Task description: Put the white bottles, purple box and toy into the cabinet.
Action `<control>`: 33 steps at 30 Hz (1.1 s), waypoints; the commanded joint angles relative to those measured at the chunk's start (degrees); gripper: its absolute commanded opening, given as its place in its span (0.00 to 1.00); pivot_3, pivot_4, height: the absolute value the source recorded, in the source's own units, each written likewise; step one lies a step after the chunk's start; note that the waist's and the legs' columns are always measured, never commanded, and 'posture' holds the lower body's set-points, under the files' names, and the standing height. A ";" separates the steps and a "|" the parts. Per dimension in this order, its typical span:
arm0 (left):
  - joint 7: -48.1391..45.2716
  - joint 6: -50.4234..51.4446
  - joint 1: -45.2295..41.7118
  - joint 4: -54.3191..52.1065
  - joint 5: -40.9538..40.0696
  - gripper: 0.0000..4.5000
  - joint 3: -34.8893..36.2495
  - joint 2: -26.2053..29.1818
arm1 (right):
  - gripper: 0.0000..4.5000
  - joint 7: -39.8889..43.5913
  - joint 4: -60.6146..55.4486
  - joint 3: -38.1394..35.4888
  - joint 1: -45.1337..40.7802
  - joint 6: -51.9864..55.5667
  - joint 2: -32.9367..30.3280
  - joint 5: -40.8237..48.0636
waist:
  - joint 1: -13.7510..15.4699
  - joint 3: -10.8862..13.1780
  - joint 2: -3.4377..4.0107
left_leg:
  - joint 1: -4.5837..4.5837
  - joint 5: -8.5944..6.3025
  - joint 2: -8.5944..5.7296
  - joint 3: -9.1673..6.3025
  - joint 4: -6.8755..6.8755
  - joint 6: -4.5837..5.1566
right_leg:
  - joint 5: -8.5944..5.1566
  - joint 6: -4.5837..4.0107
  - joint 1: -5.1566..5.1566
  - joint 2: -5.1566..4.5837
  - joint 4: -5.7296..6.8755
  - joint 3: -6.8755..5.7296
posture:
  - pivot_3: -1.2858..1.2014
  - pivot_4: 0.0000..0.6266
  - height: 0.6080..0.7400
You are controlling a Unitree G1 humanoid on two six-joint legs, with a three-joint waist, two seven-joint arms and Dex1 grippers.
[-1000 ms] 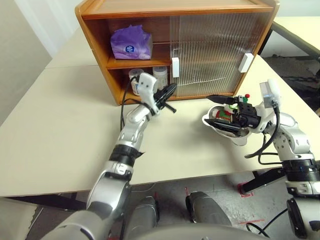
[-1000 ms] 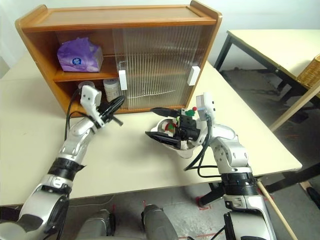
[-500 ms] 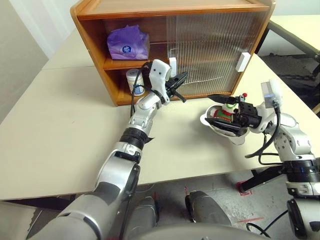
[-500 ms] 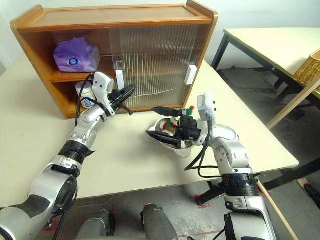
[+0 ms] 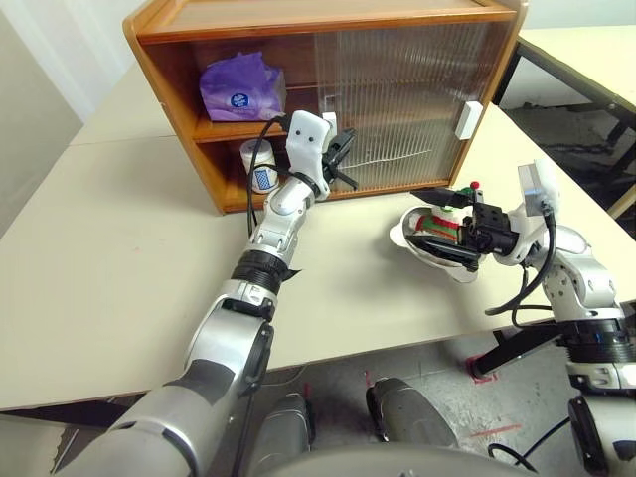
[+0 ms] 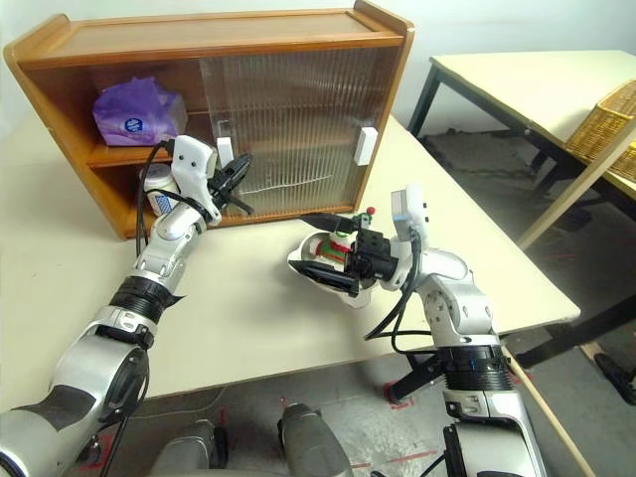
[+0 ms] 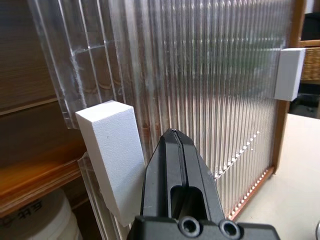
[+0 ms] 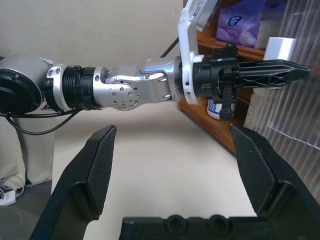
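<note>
Cabinet (image 5: 328,20) with its left side open: the purple box (image 5: 237,87) lies on the upper shelf, a white bottle (image 5: 256,166) stands on the lower one. The left gripper (image 7: 175,150), fingers pressed together and empty, sits just beside the white handle (image 7: 111,155) of the ribbed sliding door (image 5: 397,99). The toy (image 5: 444,221) lies in a white bowl (image 5: 422,243) on the table (image 5: 119,248), next to the right gripper (image 5: 445,221), whose jaws stand wide and hold nothing. Step in hand, by judgement: sliding the door. Next, the closed fingertips must bear sideways on the handle.
</note>
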 commanded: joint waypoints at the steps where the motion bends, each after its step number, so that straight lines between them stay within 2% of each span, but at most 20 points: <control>1: 3.31 2.34 2.20 -2.35 0.29 0.00 2.54 2.06 | 1.00 0.25 0.34 0.34 -0.26 -0.56 0.14 -0.68 | -0.38 0.00 0.00 | 0.04 0.03 -0.04 0.06 0.00 -0.01 | 0.00 0.00 0.04 0.01 0.00 0.00 | 0.43 0.09 1.00; 12: 5.96 5.81 5.79 -7.82 0.35 0.00 2.87 3.64 | 1.00 0.56 0.74 0.38 -0.60 -0.69 0.20 -0.81 | -0.53 0.00 0.00 | 0.29 0.04 -0.23 -0.33 -0.01 -0.08 | -0.01 -0.01 0.36 -0.03 -0.01 0.13 | 0.43 0.09 1.00; 20: 6.68 7.31 8.23 -10.27 -1.09 0.00 5.88 8.32 | 1.00 0.45 0.42 0.31 -0.28 -0.56 0.21 -0.70 | -1.08 0.00 0.00 | 0.47 -0.02 -0.22 -0.32 -0.17 -0.20 | 0.02 -0.06 0.33 0.04 0.00 0.15 | 0.43 0.09 1.00; 26: 5.99 7.72 10.63 -12.76 -1.87 0.00 7.51 11.75 | 1.00 0.73 0.95 0.35 -0.85 -0.61 0.17 -0.74 | -1.28 0.01 0.00 | 0.67 -0.45 -0.24 -0.51 -0.26 -0.92 | 0.04 -0.10 0.38 0.08 0.00 0.18 | 0.43 0.08 1.00; 33: 6.21 9.38 14.99 -17.13 -2.01 0.00 9.89 14.11 | 1.00 1.31 1.17 0.09 -0.62 -0.53 -0.30 -0.64 | -0.86 0.01 0.00 | 0.61 -0.47 -0.48 -1.46 -0.28 -0.99 | 0.02 -0.13 0.31 -0.01 -0.07 0.50 | 0.43 0.09 1.00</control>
